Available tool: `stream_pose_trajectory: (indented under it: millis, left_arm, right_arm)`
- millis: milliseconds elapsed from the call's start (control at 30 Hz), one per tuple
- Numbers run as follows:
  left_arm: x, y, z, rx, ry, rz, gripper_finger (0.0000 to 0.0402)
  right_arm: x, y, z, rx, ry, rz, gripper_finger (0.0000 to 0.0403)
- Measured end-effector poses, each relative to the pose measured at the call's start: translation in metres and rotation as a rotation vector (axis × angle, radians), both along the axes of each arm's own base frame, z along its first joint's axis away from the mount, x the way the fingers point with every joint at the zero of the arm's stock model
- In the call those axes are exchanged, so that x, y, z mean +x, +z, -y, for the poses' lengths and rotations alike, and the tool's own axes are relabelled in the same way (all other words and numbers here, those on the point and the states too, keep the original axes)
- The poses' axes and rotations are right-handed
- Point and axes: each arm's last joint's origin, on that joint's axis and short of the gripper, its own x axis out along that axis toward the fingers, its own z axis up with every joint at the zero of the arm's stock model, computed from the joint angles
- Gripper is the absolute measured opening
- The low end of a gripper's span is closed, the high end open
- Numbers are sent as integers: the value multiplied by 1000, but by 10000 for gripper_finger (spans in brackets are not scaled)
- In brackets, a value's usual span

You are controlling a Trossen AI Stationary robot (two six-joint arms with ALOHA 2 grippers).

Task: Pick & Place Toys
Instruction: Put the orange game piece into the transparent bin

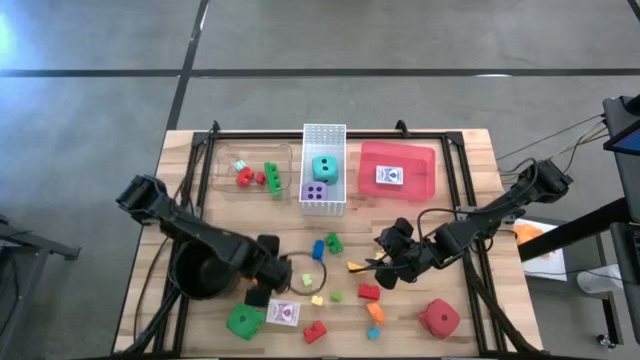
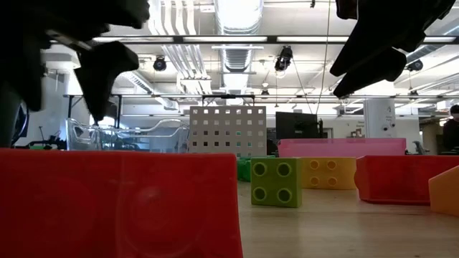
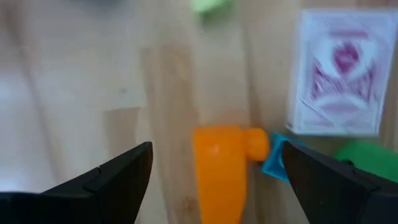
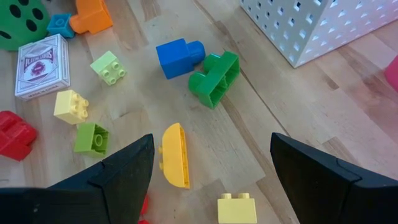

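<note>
Left claw (image 3: pixel 211 180): wide and holding nothing, hanging over the front left of the tabletop (image 1: pixel 470 200), just ahead of the black pot (image 1: pixel 200 270).
Nearest toy: an orange brick (image 3: pixel 221 168) lies between the two fingers, its long side running along the claw's line of sight, not across the gap, a knob at its far end.
Crowding: a small blue brick (image 3: pixel 273 158) touches the orange one on one side; a card pack (image 3: pixel 339 78) lies just beyond, a green die (image 3: pixel 367 158) beside it.
Right claw (image 4: pixel 211 180): wide too, empty, over a yellow curved brick (image 4: pixel 175 155).
Beyond: blue block (image 4: pixel 177 57) and green brick (image 4: pixel 216 78), then the white basket (image 4: pixel 311 25).
Judgement: the left claw is placed to close on the orange brick; the blue one may get nudged.
</note>
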Motion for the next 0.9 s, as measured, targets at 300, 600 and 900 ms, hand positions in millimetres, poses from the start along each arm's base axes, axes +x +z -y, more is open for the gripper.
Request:
stream_pose_trajectory:
  millis: [300, 600, 900]
  left_arm:
    - [-1, -12, 12, -14, -86, -46, 354]
    - [2, -28, 14, 12, -89, -95, 354]
    - [0, -26, 12, 56, -113, -102, 354]
  right_arm:
    - [0, 0, 0, 1, -1, 1, 309]
    - [0, 0, 0, -1, 1, 0, 309]
    - [0, 0, 0, -2, 1, 0, 309]
